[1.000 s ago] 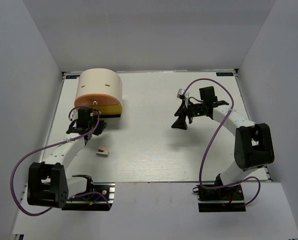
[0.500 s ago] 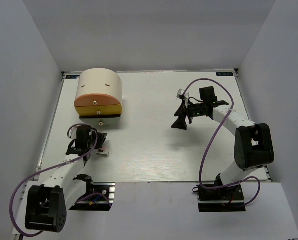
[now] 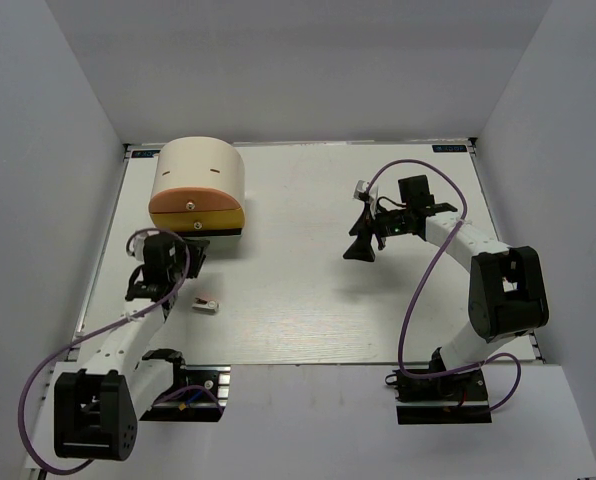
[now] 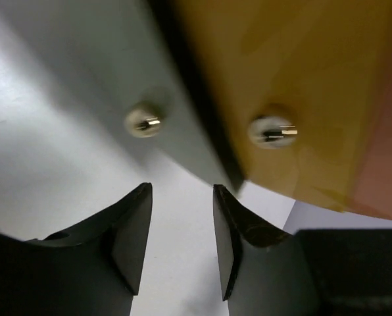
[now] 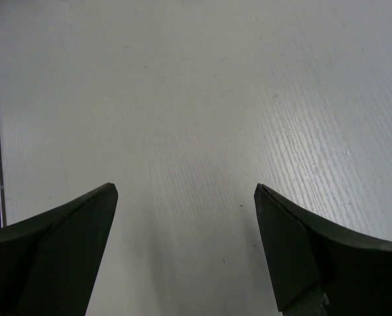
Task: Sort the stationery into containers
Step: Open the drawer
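Observation:
The cream half-cylinder box with orange and yellow drawers stands at the far left. My left gripper hovers just in front of its lowest drawers, open by a narrow gap and empty. The left wrist view has the gripper facing two small knobs, one on the yellow drawer and one on a pale drawer. A small grey-and-pink piece lies on the table to the right of my left wrist. My right gripper is wide open over bare table. No markers or pens show.
The white table is walled in by white panels at the back and both sides. Purple cables loop from each arm. A small grey block sits on the right arm near the wrist.
My left gripper pulled back from the box front toward the near edge, then came forward and left again. The grey-and-pink piece and the right arm stayed put.

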Robot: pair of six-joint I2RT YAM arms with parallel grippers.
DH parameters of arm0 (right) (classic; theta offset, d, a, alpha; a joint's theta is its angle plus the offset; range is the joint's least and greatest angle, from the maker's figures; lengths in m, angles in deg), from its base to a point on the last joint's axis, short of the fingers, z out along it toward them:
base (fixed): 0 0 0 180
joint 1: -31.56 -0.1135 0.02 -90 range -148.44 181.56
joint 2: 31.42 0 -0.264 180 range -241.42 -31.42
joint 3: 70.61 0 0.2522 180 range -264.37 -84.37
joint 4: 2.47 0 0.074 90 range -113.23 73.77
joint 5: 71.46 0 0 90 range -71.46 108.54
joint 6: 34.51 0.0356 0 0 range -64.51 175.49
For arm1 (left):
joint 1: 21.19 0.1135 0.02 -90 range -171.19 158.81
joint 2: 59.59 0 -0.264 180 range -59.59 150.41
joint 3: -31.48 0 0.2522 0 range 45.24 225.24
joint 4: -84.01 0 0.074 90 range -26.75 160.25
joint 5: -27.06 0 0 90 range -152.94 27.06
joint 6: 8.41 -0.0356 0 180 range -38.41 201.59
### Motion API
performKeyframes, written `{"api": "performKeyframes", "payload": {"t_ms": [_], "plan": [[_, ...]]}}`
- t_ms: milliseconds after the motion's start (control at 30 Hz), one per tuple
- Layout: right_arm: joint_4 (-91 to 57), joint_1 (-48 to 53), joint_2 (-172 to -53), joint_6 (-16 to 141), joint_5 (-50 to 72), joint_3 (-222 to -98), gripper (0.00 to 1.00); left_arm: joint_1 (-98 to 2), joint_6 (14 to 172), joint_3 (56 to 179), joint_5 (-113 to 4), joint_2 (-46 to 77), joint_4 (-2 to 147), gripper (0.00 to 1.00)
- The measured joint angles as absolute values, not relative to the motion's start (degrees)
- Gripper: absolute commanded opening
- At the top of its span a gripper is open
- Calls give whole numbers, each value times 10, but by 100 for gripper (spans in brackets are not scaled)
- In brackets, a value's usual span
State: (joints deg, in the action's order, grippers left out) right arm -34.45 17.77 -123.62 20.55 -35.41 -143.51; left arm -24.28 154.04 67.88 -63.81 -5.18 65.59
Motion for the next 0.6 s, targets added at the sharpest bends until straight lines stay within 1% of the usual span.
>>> {"api": "performKeyframes", "payload": {"t_ms": [100,133,167,267,433,467,600], "plan": [[-344,178,-1236,206,-354,-1435,90,-243,1519,736,-639,-45,639,55],[-344,178,-1236,206,-354,-1435,90,-243,1514,746,-640,-47,637,60],[-344,178,-1236,206,-354,-1435,90,-243,1511,749,-642,-52,634,61],[-344,178,-1236,206,-354,-1435,90,-243,1512,749,-649,-67,612,61],[-344,178,-1236,206,-354,-1435,90,-243,1519,749,-654,-54,581,61],[-344,178,-1236,206,-354,-1435,90,-243,1520,749,-655,-50,578,63],[-344,178,-1236,206,-354,-1435,90,-239,1522,755,-655,-26,567,65]]}}
